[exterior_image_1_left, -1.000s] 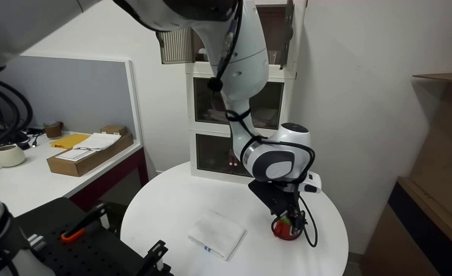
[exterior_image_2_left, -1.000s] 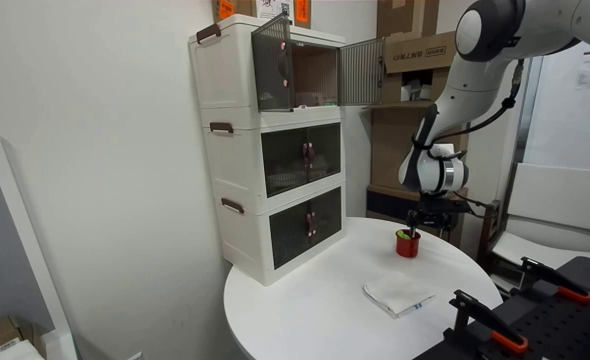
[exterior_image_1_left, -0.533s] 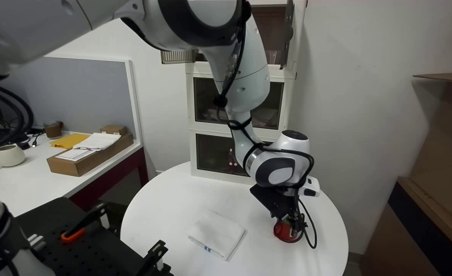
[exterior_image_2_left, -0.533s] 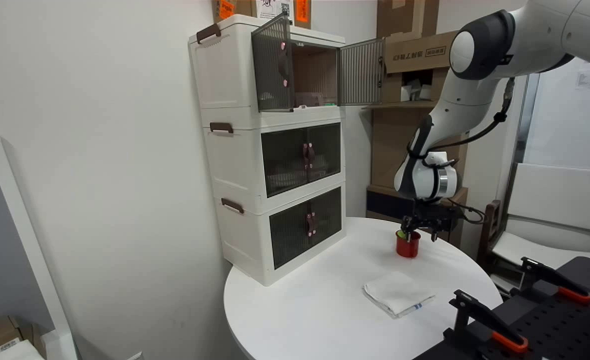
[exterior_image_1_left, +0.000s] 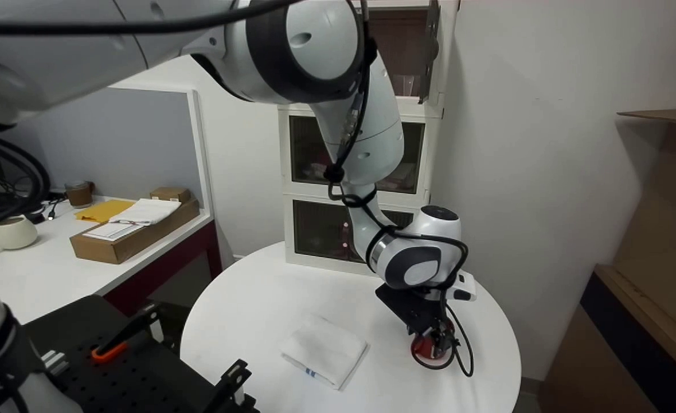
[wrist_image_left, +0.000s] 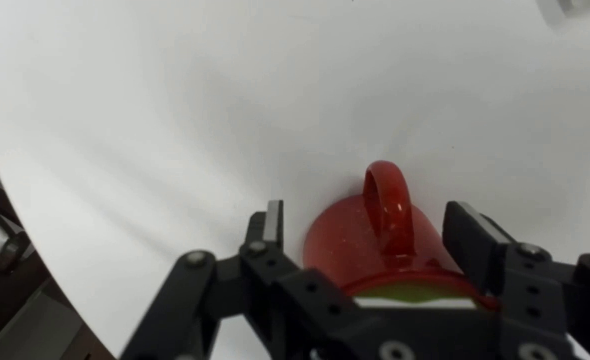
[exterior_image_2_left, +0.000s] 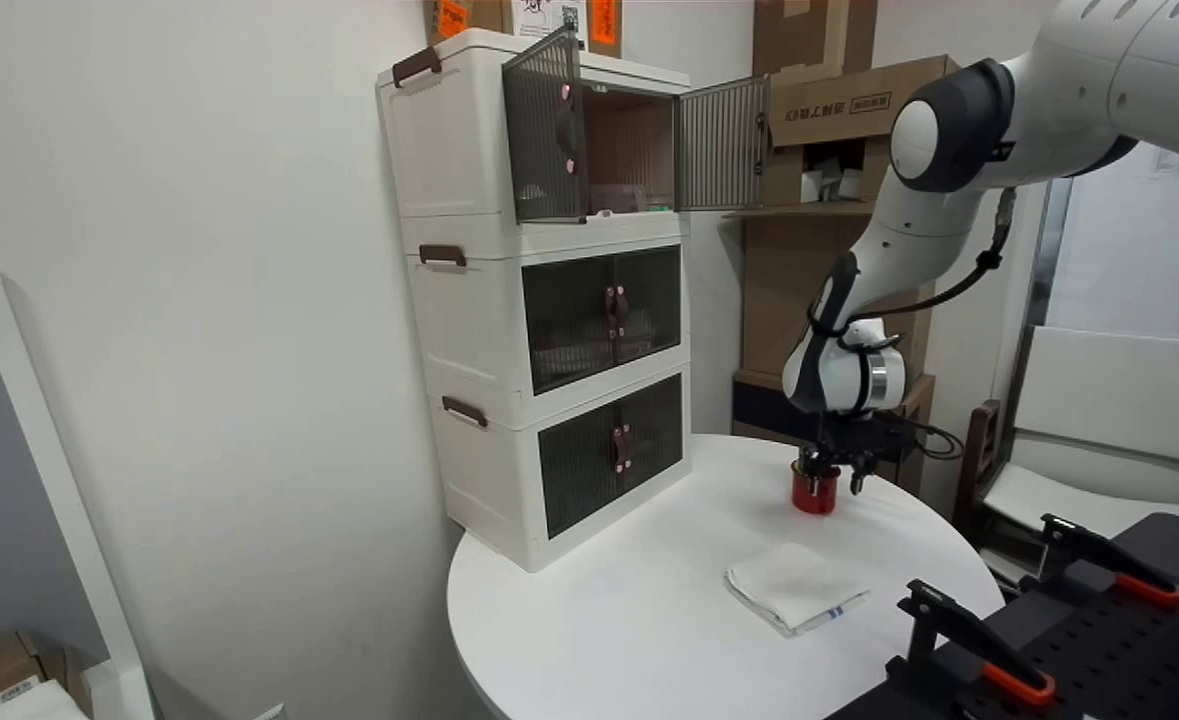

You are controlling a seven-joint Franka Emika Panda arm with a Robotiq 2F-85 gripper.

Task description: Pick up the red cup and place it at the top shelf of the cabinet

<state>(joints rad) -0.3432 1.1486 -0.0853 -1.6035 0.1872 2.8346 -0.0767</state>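
Close to me lies a black perforated board [exterior_image_2_left: 1119,640] with orange-handled clamps [exterior_image_2_left: 979,638], and just past it the round white bench [exterior_image_1_left: 240,321]. A folded white cloth [exterior_image_1_left: 324,351] with blue marks on one edge lies there. Past it, toward the bench's edge, the red cup [wrist_image_left: 342,242] stands upright, something green [wrist_image_left: 415,291] showing inside its mouth. The gripper [wrist_image_left: 368,222] hangs right at it, its fingers well apart; seen from the wrist, the cup and its handle [wrist_image_left: 394,205] sit between them. One finger leaves a clear gap to the cup; the other covers part of the rim, and whether it touches I can't tell. Farther back, the tall white cabinet [exterior_image_2_left: 509,320] stands on the bench, its lower dark fronts [exterior_image_2_left: 569,325] closed. Up at the top shelf [exterior_image_2_left: 634,140], both ribbed doors [exterior_image_2_left: 721,150] are swung wide. Cardboard boxes [exterior_image_2_left: 491,14] sit on top of the cabinet.
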